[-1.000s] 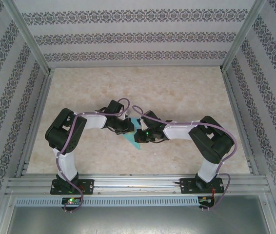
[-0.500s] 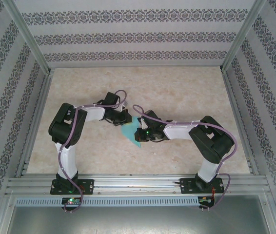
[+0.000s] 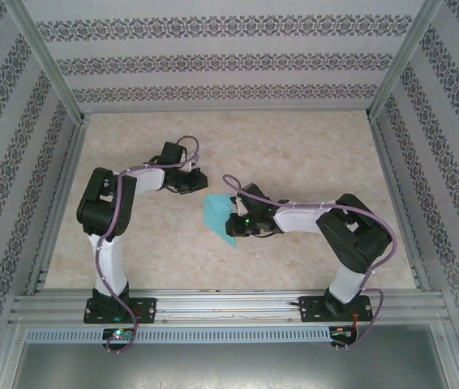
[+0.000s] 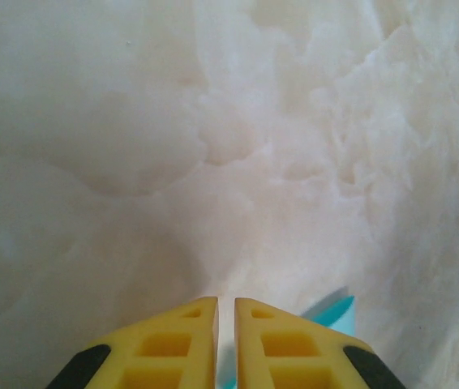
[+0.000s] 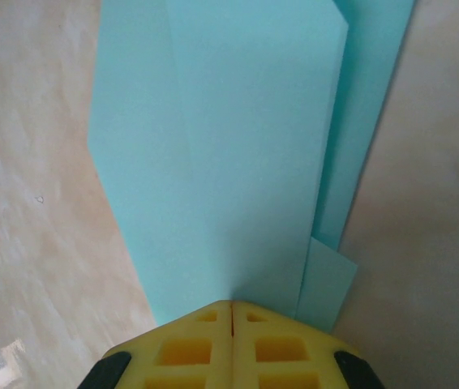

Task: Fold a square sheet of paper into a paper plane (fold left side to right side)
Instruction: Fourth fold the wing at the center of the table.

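The light turquoise paper [image 3: 216, 214] lies flat on the table as a folded, pointed shape, its tip toward the near side. In the right wrist view its overlapping layers [image 5: 238, 154] spread out ahead of the fingers. My right gripper [image 3: 233, 220] is shut, and its closed yellow tips [image 5: 231, 306] rest on the paper's right edge. My left gripper [image 3: 198, 187] is up and left of the paper, apart from it, with only a thin slit at its tips [image 4: 226, 301] and nothing held. A corner of the paper [image 4: 332, 313] peeks out beside the left fingers.
The marbled beige tabletop [image 3: 294, 154] stretches around the paper. Patterned walls with metal frame rails [image 3: 57, 211] close in the left, right and far sides. Both arm bases sit on the near rail [image 3: 229, 308].
My left gripper has pulled back from the paper, up and to the left, uncovering the paper's left part. The right gripper has stayed pressed on the paper.
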Available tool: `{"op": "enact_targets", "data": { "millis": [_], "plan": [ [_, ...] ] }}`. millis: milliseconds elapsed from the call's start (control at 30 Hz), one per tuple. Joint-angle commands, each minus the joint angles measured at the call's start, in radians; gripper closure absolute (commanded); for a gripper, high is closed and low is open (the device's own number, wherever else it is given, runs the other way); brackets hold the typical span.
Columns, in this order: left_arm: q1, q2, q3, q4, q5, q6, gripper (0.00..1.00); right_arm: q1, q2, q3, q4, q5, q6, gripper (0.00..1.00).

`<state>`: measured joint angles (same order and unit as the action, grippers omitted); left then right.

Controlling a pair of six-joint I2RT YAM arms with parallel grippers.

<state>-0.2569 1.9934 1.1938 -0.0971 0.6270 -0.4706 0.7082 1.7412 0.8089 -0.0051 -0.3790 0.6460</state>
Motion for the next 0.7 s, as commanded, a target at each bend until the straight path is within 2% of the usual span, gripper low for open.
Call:
{"op": "enact_targets", "data": {
  "millis": [0, 167, 333, 467, 667],
  "plan": [
    [0.008, -0.139, -0.049, 0.019, 0.046, 0.054, 0.88, -0.018, 0.024, -0.050, -0.184, 0.040, -0.035, 1.00],
    [-0.024, -0.244, -0.201, 0.125, 0.135, -0.043, 0.90, -0.035, 0.025, -0.040, -0.183, 0.034, -0.061, 1.00],
    [-0.103, -0.208, -0.254, 0.233, 0.206, -0.130, 0.94, -0.042, 0.032, -0.037, -0.182, 0.034, -0.069, 1.00],
    [-0.140, -0.130, -0.215, 0.218, 0.194, -0.128, 0.96, -0.042, 0.034, -0.034, -0.182, 0.031, -0.072, 1.00],
    [-0.151, -0.046, -0.207, 0.199, 0.136, -0.124, 0.99, -0.042, 0.019, -0.033, -0.166, 0.015, -0.062, 1.00]
  ]
}}
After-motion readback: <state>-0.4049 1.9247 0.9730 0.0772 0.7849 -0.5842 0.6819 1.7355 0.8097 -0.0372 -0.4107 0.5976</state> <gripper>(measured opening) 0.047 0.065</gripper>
